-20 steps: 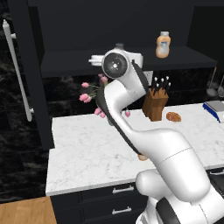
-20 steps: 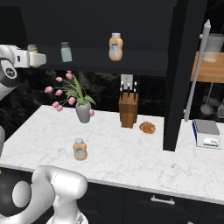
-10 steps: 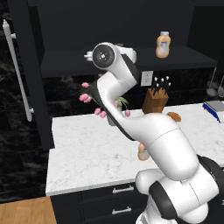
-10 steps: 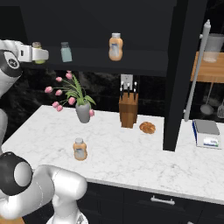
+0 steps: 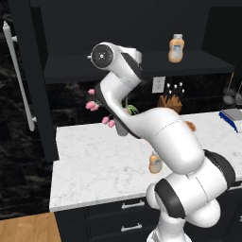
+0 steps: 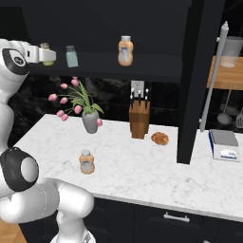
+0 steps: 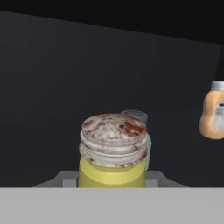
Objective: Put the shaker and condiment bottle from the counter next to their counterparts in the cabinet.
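A: Where is the hand (image 6: 46, 55) compared with a second ago?

B: It has travelled further along the cabinet (image 6: 156, 33) shelf, toward the pale blue-grey shaker (image 6: 71, 56). A second ago it sat well short of that shaker, out at the left end of the shelf in the right base view; it is now just beside it.

A: Is it gripping anything?

B: Yes, it is clenched on the yellow shaker (image 7: 112, 151). In the hand view the shaker's brownish mottled cap sits directly in front, with the yellow body below it between the fingertips, and the grey cap of the blue-grey shaker peeks out just behind it.

A: Is the yellow shaker down on the shelf?

B: I cannot tell whether its base touches the shelf board. It is at shelf height, on the side of the blue-grey shaker away from the orange bottle in the cabinet (image 6: 125, 51).

A: And the condiment bottle (image 6: 86, 161)?

B: It has not moved. It stands upright on the surface (image 6: 142, 166), in front of the vase of pink tulips (image 6: 89, 118), toward the surface's near edge. In the left base view it shows (image 5: 155, 163) partly behind the white arm.

A: Anything else changed?

B: The knife block (image 6: 139, 119) and the small pastry (image 6: 160, 138) beside it sit where they were. The arm's upper links have swung; the base cameras have not shifted.
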Tool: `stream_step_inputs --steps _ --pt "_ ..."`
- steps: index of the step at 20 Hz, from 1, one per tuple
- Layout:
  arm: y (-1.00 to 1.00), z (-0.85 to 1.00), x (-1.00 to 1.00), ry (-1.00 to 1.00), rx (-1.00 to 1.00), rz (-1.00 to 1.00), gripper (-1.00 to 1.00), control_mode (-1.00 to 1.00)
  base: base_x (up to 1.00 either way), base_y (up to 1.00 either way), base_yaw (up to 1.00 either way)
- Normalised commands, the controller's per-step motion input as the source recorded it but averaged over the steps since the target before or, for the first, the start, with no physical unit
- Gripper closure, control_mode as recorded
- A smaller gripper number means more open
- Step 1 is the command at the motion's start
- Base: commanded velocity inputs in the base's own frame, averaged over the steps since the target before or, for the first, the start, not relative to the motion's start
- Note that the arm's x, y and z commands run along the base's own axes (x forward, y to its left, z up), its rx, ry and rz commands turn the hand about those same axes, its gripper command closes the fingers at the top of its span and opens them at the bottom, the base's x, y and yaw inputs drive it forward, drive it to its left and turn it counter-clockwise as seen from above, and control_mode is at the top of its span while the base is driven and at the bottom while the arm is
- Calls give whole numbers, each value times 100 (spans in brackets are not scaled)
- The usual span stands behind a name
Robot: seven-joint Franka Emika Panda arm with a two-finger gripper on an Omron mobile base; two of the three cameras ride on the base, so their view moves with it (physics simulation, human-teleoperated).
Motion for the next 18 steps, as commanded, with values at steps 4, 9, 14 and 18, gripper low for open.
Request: stream_step_inputs --steps 4,9,14,18 --pt "0 0 18 0 0 0 100 -100 0 0 0" --pt "0 -24 2 0 0 0 100 -100 0 0 0" --pt "-1 -16 2 0 0 0 100 -100 0 0 0" --pt "-13 0 20 0 0 0 100 -100 0 0 0"
